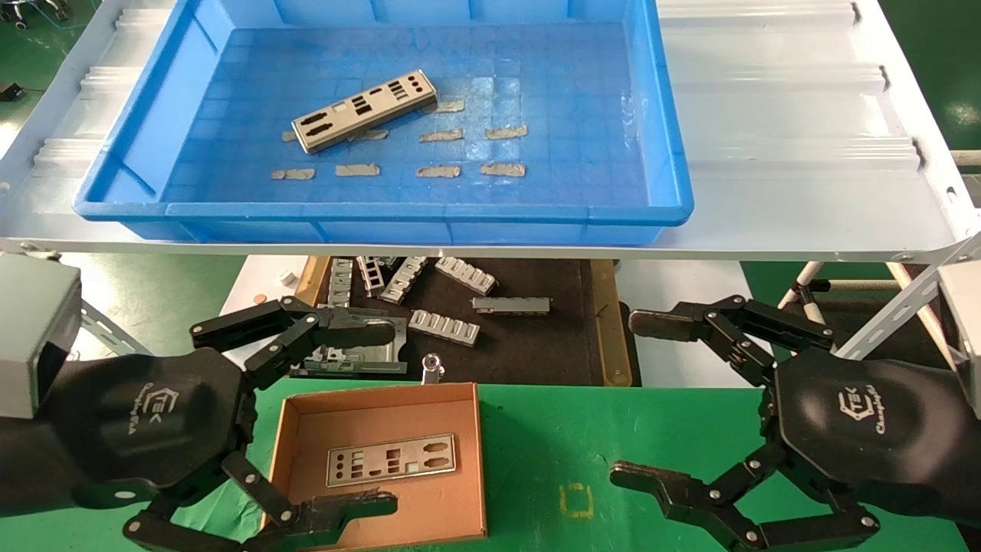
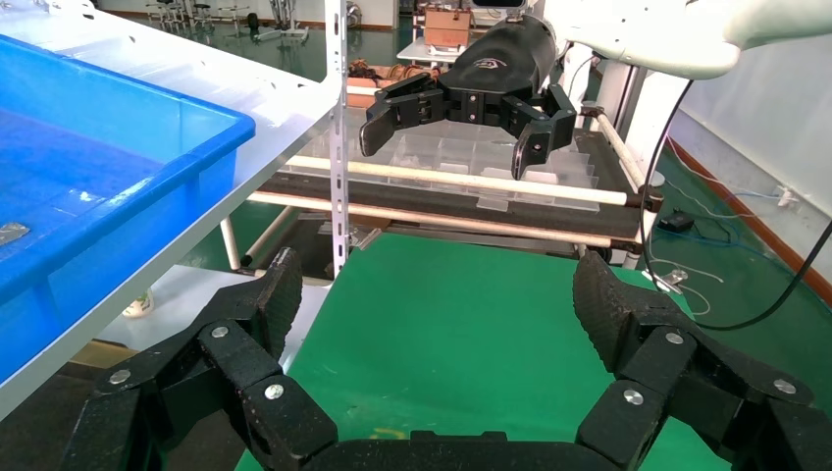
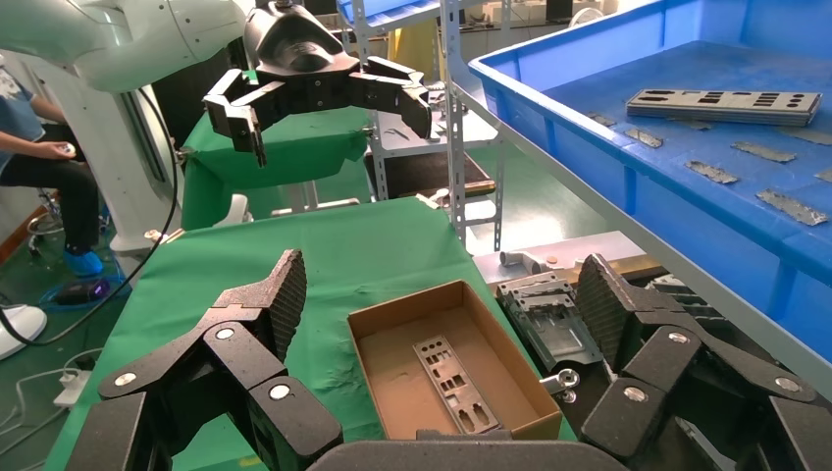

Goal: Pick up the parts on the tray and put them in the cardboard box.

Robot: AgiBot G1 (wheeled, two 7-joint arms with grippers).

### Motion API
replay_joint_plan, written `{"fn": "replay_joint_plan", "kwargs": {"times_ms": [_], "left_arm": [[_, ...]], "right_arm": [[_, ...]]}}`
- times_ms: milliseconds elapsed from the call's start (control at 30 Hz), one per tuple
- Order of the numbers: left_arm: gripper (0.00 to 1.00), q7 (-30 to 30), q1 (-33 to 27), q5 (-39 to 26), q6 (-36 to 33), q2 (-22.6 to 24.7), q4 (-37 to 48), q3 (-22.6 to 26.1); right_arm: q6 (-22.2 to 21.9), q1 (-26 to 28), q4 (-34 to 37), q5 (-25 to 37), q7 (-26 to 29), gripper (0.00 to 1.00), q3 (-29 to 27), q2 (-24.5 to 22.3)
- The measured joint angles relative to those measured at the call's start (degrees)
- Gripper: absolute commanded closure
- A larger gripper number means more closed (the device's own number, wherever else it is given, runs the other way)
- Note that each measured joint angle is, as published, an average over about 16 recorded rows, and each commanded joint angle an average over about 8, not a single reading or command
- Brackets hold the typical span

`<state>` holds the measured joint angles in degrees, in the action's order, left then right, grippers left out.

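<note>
Since one part [image 1: 391, 459] already lies flat in the cardboard box [image 1: 460, 399] at 6 o'clock, we hold left gripper [image 1: 349, 418] and right gripper [image 1: 640, 399] wide and empty, because one plate [image 1: 365, 110] waits in the tray [image 1: 383, 213] at 11 o'clock.

Two parts [image 1: 365, 110] [image 1: 392, 459], one tray [image 1: 674, 161], one cardboard box [image 1: 467, 460], nine tape scraps [image 1: 358, 170]
</note>
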<state>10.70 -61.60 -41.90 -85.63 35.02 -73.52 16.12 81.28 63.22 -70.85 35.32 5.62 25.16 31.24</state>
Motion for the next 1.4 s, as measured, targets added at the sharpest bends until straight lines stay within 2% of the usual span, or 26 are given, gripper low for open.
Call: {"fn": "replay_joint_plan", "kwargs": {"times_ms": [1400], "left_arm": [[0.00, 0.0, 0.0, 0.0, 0.0, 0.0, 0.0, 0.0]], "right_arm": [[0.0, 0.0, 0.0, 0.0, 0.0, 0.00, 0.0, 0.0]]}}
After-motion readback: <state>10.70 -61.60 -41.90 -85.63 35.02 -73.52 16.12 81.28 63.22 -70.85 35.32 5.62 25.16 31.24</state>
